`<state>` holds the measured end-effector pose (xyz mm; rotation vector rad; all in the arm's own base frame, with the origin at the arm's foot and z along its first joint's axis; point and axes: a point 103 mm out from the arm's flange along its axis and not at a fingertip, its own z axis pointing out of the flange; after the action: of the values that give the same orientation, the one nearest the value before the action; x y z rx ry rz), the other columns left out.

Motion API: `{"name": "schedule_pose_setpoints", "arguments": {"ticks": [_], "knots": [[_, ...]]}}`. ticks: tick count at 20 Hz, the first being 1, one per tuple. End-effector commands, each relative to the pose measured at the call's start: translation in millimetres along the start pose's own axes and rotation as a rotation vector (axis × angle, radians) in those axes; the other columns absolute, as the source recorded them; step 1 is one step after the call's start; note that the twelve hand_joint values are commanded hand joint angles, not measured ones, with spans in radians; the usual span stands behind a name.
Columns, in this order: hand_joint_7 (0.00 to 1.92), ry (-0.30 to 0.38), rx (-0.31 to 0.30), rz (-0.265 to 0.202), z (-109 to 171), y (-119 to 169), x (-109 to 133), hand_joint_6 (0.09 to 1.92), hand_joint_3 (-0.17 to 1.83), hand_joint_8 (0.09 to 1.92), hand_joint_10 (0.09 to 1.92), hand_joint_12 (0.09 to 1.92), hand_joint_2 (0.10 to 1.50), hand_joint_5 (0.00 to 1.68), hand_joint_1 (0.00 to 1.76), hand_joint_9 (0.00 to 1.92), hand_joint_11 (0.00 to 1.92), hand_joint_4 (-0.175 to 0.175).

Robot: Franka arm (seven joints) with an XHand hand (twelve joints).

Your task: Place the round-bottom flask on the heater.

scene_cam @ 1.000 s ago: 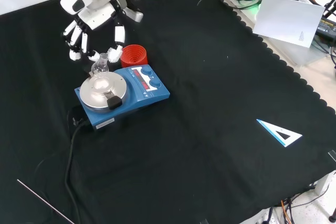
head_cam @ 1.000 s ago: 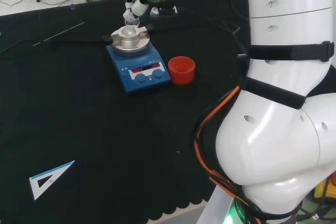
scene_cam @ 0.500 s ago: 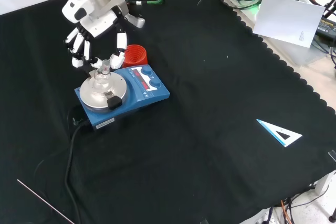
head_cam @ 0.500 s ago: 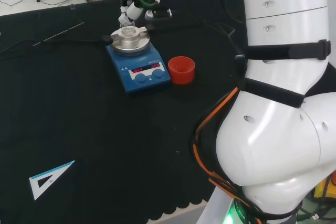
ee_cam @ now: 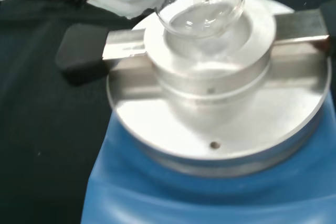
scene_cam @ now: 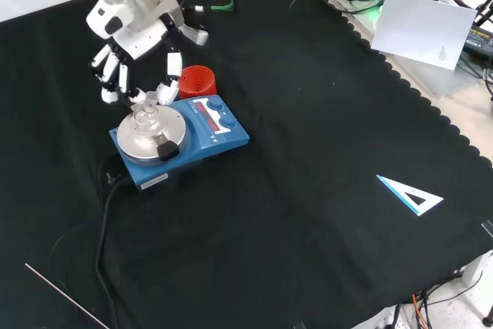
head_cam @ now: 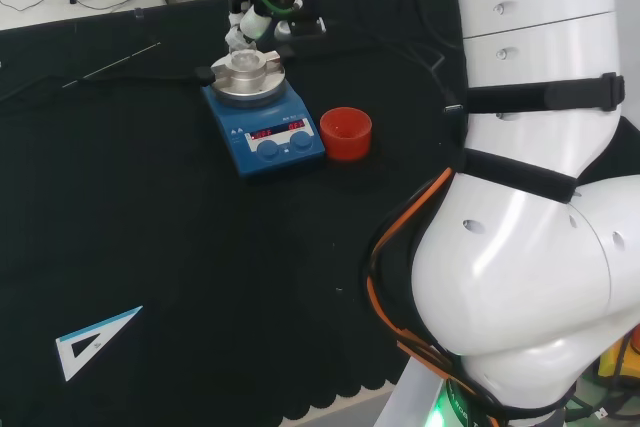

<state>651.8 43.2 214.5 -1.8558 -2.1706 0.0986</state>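
The hand (scene_cam: 127,32) hangs over the far side of the blue heater (scene_cam: 179,139) in the front view, its fingers (scene_cam: 170,75) curled in around the neck of the round-bottom flask (scene_cam: 148,111). The clear bulb is just above the mouth of the metal bowl (ee_cam: 210,72) on the heater's round plate, tilted a little. A red cup (scene_cam: 196,81) stands on the counter (scene_cam: 308,113) just beyond the heater.

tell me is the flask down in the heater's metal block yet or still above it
Still above it, just: the flask bulb is held over the metal block hollow, neck between the robot hand fingers.
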Motion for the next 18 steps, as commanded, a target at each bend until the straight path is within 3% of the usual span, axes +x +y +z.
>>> {"name": "schedule_pose_setpoints", "arguments": {"ticks": [1, 7, 12, 14, 16, 18], "knots": [[0.40, -0.001, 0.013, 0.005, 5, 3, -9, 1.19, 0.79, 0.54, 0.55, 1.32, 0.72, 1.01, 1.04, 0.55, 0.21, 0.175], [0.40, -0.001, 0.018, 0.014, 11, 5, -17, 1.19, 0.80, 0.54, 0.55, 1.32, 0.72, 1.01, 1.04, 0.55, 0.21, 0.175], [0.40, 0.003, 0.018, 0.009, 13, 4, -9, 1.19, 0.80, 0.54, 0.55, 1.32, 0.72, 1.01, 1.04, 0.55, 0.21, 0.175], [0.38, 0.031, 0.017, 0.003, 12, 5, -14, 1.17, 0.68, 0.55, 0.56, 1.33, 0.79, 0.99, 1.03, 0.54, 0.19, 0.175], [0.33, 0.051, 0.004, 0.009, 10, 5, -18, 1.14, 0.39, 0.57, 0.58, 1.34, 0.95, 0.94, 1.00, 0.49, 0.16, 0.175], [0.29, 0.061, -0.013, 0.019, 7, 5, -18, 0.96, 0.28, 0.57, 0.60, 1.34, 0.97, 0.83, 0.91, 0.45, 0.13, 0.071]]}}
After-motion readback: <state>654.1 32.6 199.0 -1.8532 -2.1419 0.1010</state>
